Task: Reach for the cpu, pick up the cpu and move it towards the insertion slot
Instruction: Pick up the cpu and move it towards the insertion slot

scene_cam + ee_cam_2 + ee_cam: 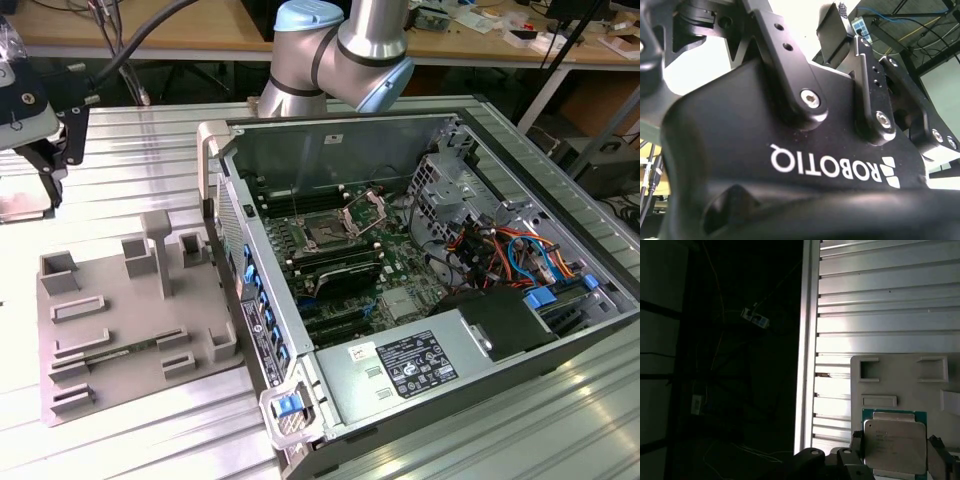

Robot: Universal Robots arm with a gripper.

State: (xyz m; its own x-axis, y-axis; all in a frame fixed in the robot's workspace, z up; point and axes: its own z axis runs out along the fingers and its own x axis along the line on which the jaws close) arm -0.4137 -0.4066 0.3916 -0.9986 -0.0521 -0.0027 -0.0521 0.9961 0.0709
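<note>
Two black fingers [856,446] of the gripper [895,460] clamp opposite edges of the small square silvery-topped cpu [894,440], held clear above the grey plastic tray [890,377] on the ribbed metal counter [880,300]. Well apart from the tray, towards the exterior view's right, the dark square insertion slot [325,235] sits with its frame raised inside the open computer case [340,140].

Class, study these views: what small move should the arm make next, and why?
Probably carry the small square silvery-topped cpu, kept high, toward the exterior view's right. The black gripper appears shut on it clear of the grey plastic tray, and the dark square metal-framed insertion slot lies beyond the wall of the open computer case.
</note>
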